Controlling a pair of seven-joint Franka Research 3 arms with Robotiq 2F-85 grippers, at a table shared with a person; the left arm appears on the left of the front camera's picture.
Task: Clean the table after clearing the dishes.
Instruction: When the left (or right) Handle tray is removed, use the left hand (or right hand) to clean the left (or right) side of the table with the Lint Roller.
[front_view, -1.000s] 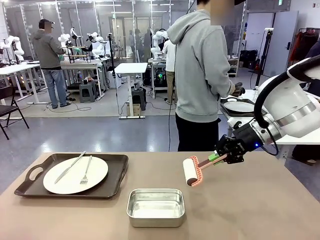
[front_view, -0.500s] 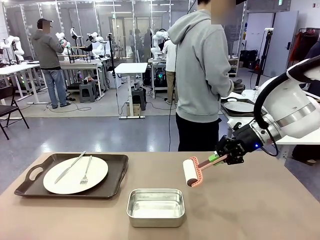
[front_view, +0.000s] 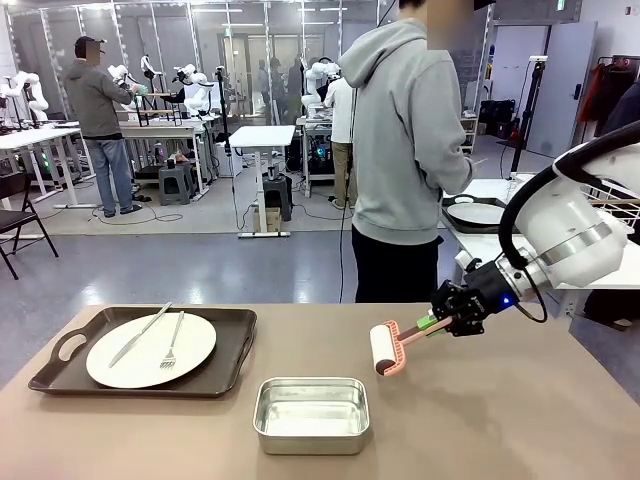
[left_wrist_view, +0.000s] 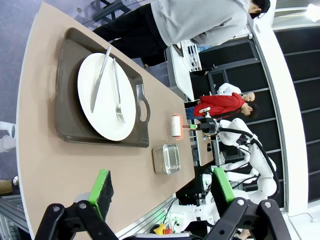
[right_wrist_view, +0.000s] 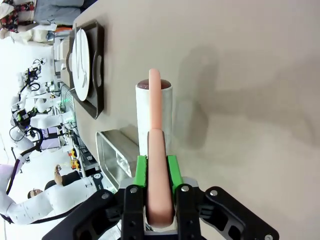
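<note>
Table: wide, tan-brown matte top, biggest surface in the room from where I stand. On its left part, toward the far edge, sits a dark rectangular handled tray w/ a round white plate. A silver knife & silver fork lie side by side on the plate. A small shiny rectangular steel pan sits just right of the tray, nearer the robot's edge, not touching it.

R gripper is clamped on the salmon-pink handle of a white lint roller. The roll tilts down, low over the table right of centre, near the pan; whether it touches the top I can't tell.

L gripper looks along the table from its left end, jaws wide apart, nothing between them.

A person in a grey hoodie stands at the far side, back turned. Small green sign high on the back wall: lettering too small to read.
</note>
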